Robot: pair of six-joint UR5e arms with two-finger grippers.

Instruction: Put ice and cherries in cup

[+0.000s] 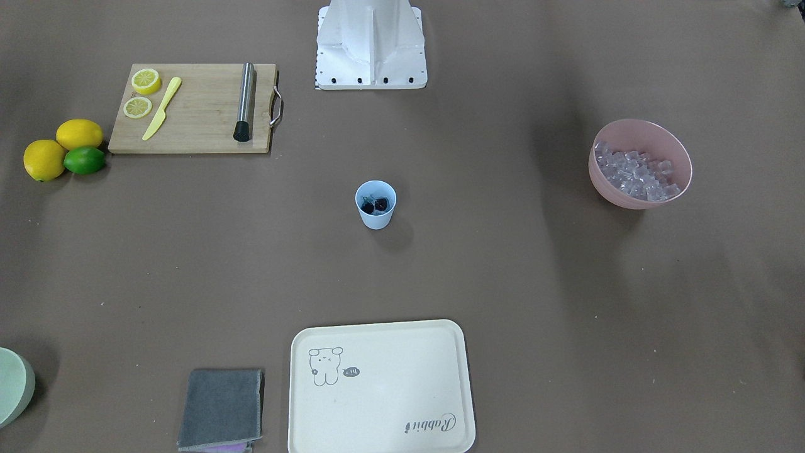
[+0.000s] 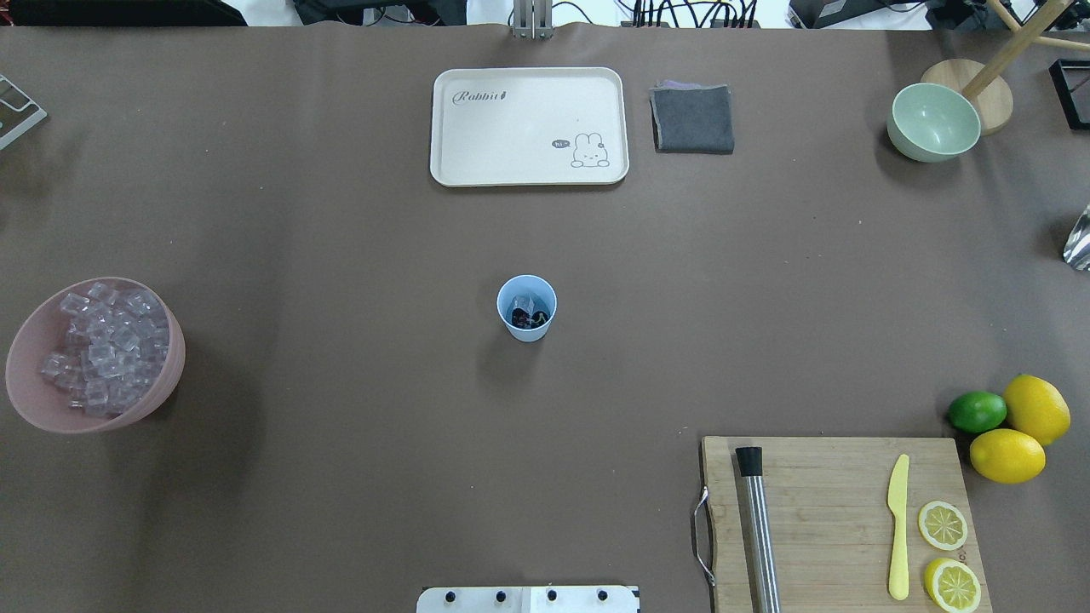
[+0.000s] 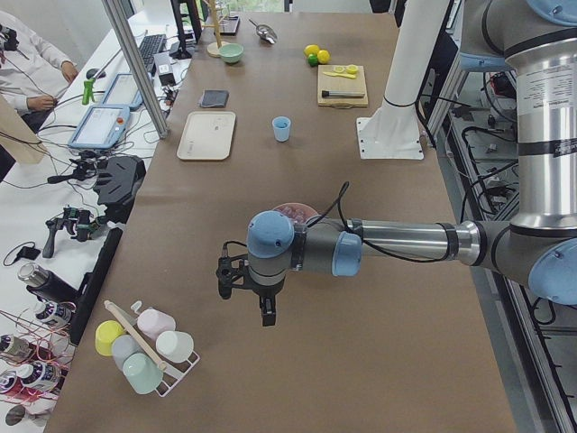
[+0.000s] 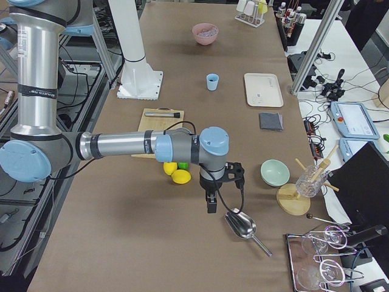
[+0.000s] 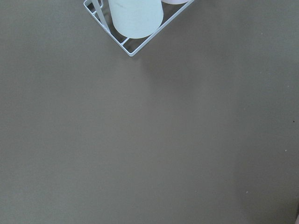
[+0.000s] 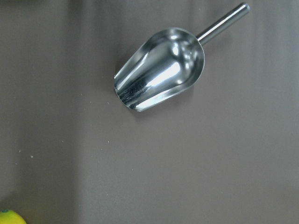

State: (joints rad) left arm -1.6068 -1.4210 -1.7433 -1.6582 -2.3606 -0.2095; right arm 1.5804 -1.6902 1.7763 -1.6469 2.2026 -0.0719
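Observation:
The light-blue cup (image 1: 375,217) stands upright mid-table, also in the overhead view (image 2: 528,330). Inside it lie the dark cherries (image 1: 375,204) and a few clear ice cubes (image 2: 521,302). More ice (image 2: 102,349) fills the pink bowl (image 2: 34,400) on the robot's left side. My left gripper (image 3: 248,298) hangs over bare table past the pink bowl, far from the cup. My right gripper (image 4: 211,204) hangs near the lemons, beside a steel scoop. Both show only in the side views, and both are open.
A steel scoop (image 6: 161,70) lies empty under the right wrist. A wire rack of cups (image 5: 135,18) sits near the left wrist. A cutting board (image 2: 817,511) holds a knife, muddler and lemon slices, with lemons and lime (image 2: 978,411) beside it. Tray (image 2: 528,128), grey cloth (image 2: 691,119) and green bowl (image 2: 932,123) are at the far edge.

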